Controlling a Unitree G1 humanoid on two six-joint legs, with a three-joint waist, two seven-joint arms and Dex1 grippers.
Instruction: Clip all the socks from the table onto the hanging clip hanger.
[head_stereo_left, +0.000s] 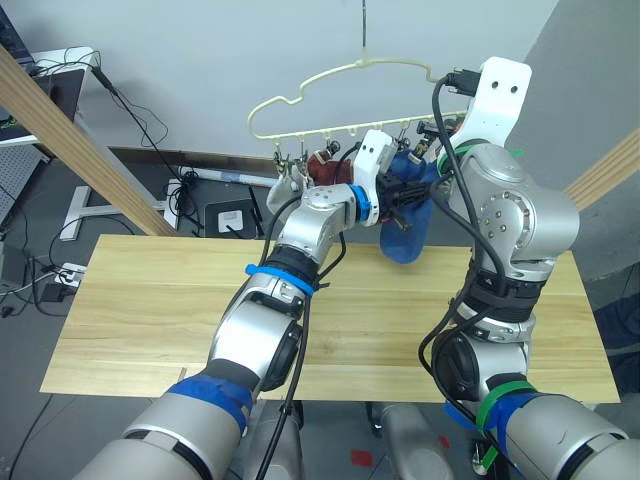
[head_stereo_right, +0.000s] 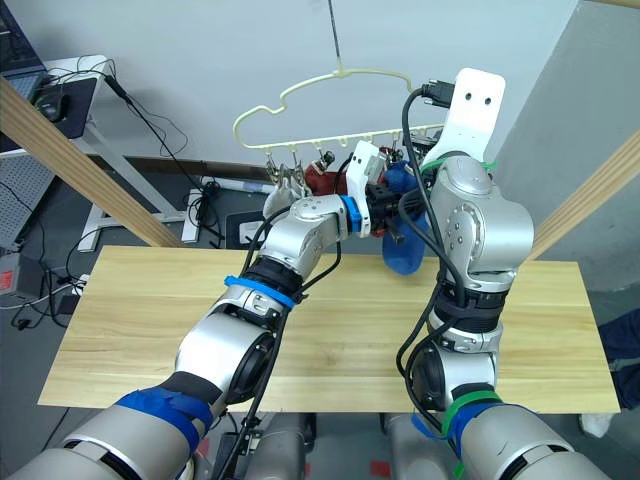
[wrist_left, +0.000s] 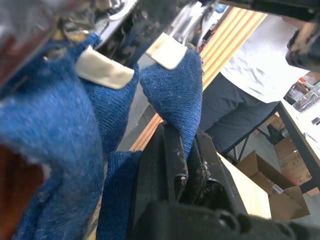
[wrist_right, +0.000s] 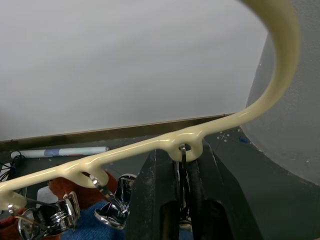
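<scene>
Presently the left gripper (wrist_left: 182, 165) pinches a blue sock (head_stereo_left: 405, 225) while the right gripper (wrist_right: 181, 200) squeezes a hanger (head_stereo_left: 330, 95) clip (wrist_right: 183, 165); letting the clip close on the fabric comes next.

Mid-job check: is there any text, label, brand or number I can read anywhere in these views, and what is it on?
None can be read.
The cardboard boxes in the left wrist view carry small labels, too blurred to read.
The clip hanger, the blue sock and the table show no writing.
Both the left gripper and the right gripper are plain black, without markings.
</scene>
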